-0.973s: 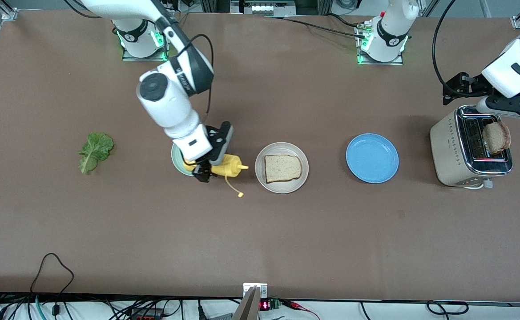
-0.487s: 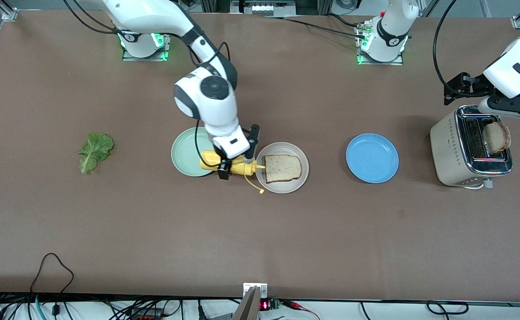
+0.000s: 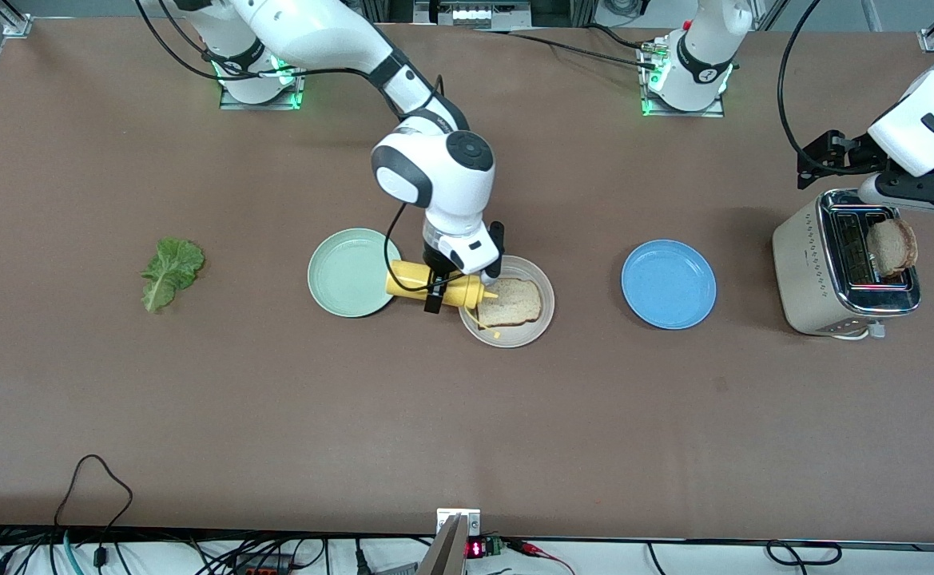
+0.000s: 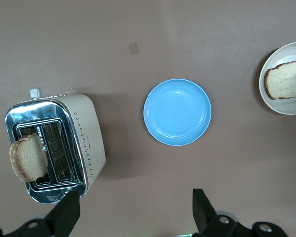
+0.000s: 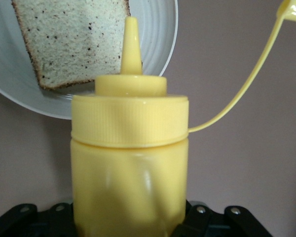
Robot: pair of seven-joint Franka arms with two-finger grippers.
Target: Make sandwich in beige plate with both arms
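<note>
Over the beige plate (image 3: 506,334) between the mint and blue plates, my right gripper (image 3: 444,289) clamps the mustard bottle (image 3: 435,286), nozzle at the bread slice (image 3: 508,302); next, squeeze; left gripper (image 4: 133,212) waits, jaws wide, above the toaster (image 3: 822,263).

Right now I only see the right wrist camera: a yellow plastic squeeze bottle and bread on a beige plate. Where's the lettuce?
Observer: The ruffled green lettuce leaf lies on the brown table near the right arm's end, away from the right gripper holding your yellow squeeze bottle.
Operator: Any more bread?
Observer: Yes, a second browned slice sticks up from the silver toaster at the left arm's end.
Operator: And the other hand?
Observer: The left gripper hangs open over the table by that toaster.
</note>
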